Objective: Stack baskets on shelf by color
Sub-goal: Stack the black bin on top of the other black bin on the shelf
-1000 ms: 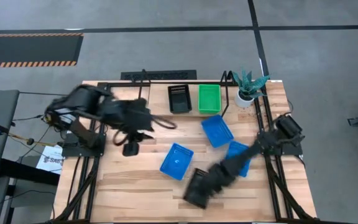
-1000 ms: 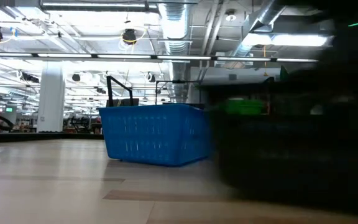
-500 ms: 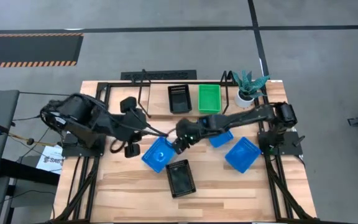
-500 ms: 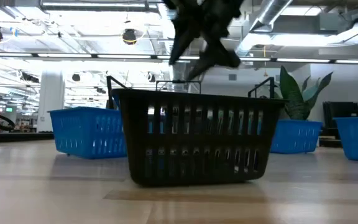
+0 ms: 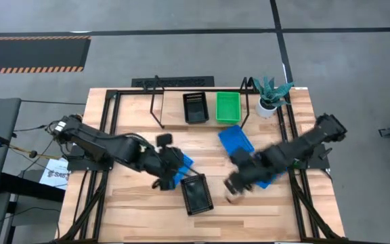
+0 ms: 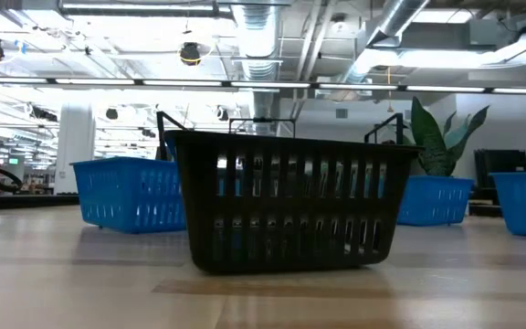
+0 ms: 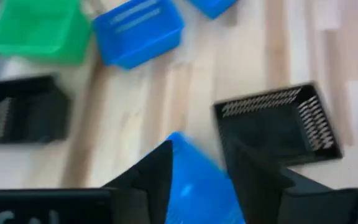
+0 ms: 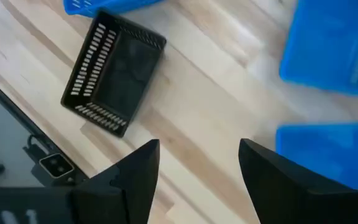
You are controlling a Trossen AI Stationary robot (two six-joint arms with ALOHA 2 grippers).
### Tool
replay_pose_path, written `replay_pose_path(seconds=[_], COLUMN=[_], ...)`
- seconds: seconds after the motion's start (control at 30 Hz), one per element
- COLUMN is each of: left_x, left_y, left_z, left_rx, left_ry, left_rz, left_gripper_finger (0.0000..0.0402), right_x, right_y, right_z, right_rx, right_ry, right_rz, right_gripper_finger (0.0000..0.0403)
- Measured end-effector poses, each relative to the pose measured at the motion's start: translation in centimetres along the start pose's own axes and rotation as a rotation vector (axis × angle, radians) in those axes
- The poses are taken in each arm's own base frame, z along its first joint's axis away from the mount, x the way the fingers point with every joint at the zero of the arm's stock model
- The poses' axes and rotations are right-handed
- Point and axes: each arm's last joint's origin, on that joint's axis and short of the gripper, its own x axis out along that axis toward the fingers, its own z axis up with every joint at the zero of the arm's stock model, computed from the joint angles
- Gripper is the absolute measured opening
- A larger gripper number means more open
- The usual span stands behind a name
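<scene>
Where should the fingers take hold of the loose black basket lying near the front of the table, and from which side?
Best on the rim of the black basket, from above, I think. It stands upright with its opening up, so one finger can go inside a thin perforated wall and one outside. A long wall seems best. The side away from the blue basket is free.

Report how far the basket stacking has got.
Done: one black basket and one green basket sit on the shelf. In hand: the left gripper is opening high above the table, empty; the right gripper hangs open, empty. Left: a second black basket and three blue baskets lie loose on the table.
</scene>
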Motion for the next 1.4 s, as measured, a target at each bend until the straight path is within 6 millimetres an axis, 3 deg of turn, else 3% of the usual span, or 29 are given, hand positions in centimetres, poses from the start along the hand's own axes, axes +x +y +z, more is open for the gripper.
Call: replay_pose_path(seconds=[0.17,0.33,0.6,0.87,1.03,1.3,1.4], left_x=[5.3,9.6,14.7,17.9,18.1,19.1,19.2], left_y=[-0.2,-0.2,-2.3,-3.0,-3.1,-2.0,-1.4], left_z=[-0.7,-2.2,-3.9,-5.5,-5.9,-6.0,-5.7], left_rx=[-0.060,-0.114,-0.025,-0.008,-0.004,-0.033,-0.052], left_ry=[-0.085,-0.063,0.059,0.168,0.185,0.212,0.216], left_rz=[-0.111,-0.148,-0.172,-0.132,-0.140,-0.126,-0.165], left_gripper_finger=[0.0208,0.0245,0.0249,0.0248,0.0203,0.0028,0.0009], right_x=[-1.4,-0.8,0.8,1.4,1.3,1.3,1.3], right_y=[0.2,0.7,1.5,2.0,1.9,2.0,1.9], right_z=[-5.4,-8.8,-10.9,-11.8,-11.9,-11.9,-11.9], right_rx=[0.144,0.237,0.295,0.290,0.279,0.279,0.277], right_ry=[-0.040,-0.032,-0.024,-0.012,-0.010,-0.010,-0.010], right_rz=[0.002,-0.021,-0.061,-0.055,-0.053,-0.052,-0.052], right_gripper_finger=[0.0245,0.0245,0.0245,0.0245,0.0245,0.0245,0.0245])
